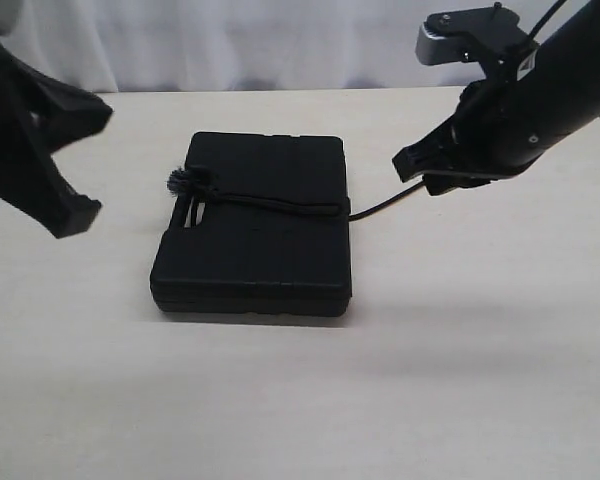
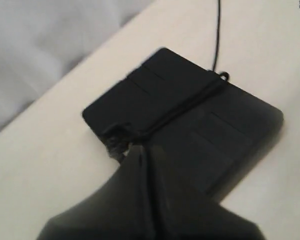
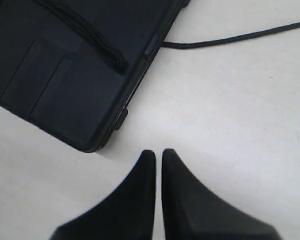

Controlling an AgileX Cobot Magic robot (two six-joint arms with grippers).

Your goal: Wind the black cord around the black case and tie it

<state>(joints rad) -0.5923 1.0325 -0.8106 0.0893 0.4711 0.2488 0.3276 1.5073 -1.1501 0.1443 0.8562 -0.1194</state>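
Black case lies flat mid-bench, with clear bench surface on all four sides. Black cord crosses the case top. Its frayed knot sits at the case's left edge, and the other end runs off the right edge onto the bench toward the right arm. Left pincer is pressed together and holds nothing; it is clear of the case's left edge in the exterior view. Right pincer is pressed together and holds nothing; it is off the case's right side, with the cord's tail lying nearby on the bench.
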